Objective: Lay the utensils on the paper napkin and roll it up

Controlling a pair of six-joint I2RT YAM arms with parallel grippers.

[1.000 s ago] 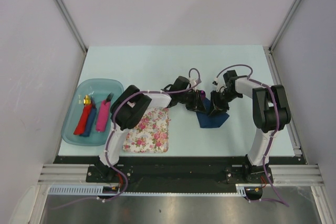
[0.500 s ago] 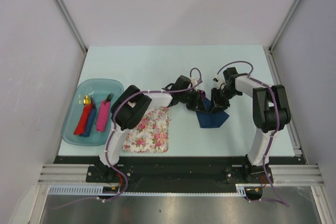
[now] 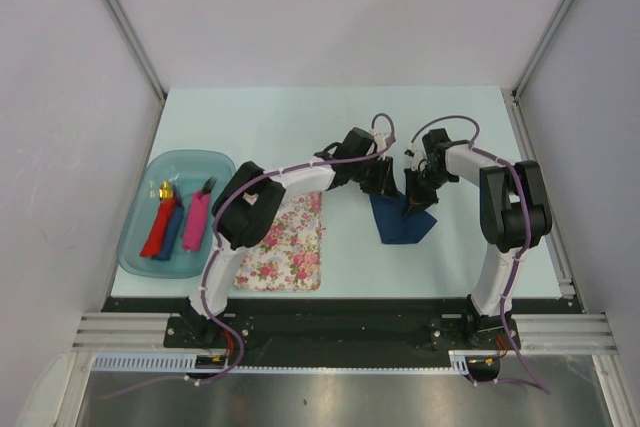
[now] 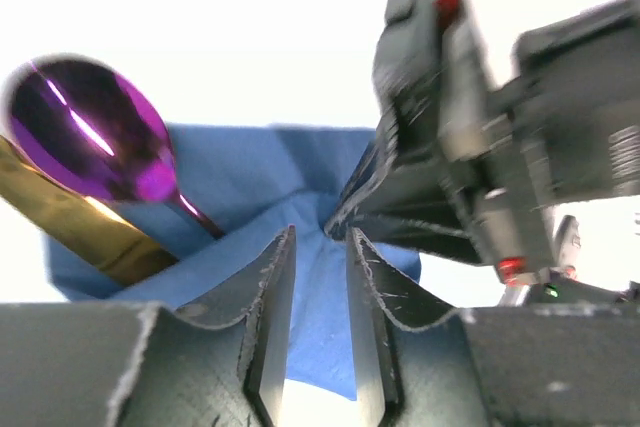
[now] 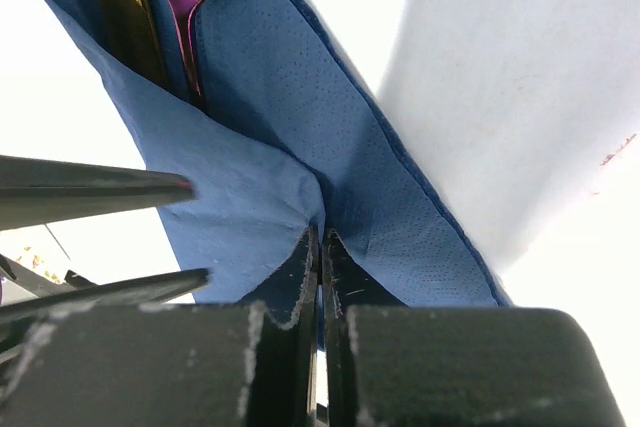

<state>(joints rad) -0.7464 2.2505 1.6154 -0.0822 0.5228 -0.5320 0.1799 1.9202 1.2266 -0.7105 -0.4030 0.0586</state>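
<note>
paper napkin [image 3: 405, 222]: dark navy, thin dimpled paper; lies right of the desk's centre, folded loosely over the utensils, creased, one fold drawn up.
spoon [image 4: 90, 132]: shiny purple bowl, thin dark handle; bowl juts past the napkin's edge, handle tucked inside the fold.
gold utensil [image 4: 70, 222]: slim, glossy gold-orange; lies alongside the spoon, partly wrapped.

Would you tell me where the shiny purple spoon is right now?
In the left wrist view, the shiny purple spoon sits upper left, its handle tucked into the folded navy paper napkin, alongside the gold slender utensil.
</note>
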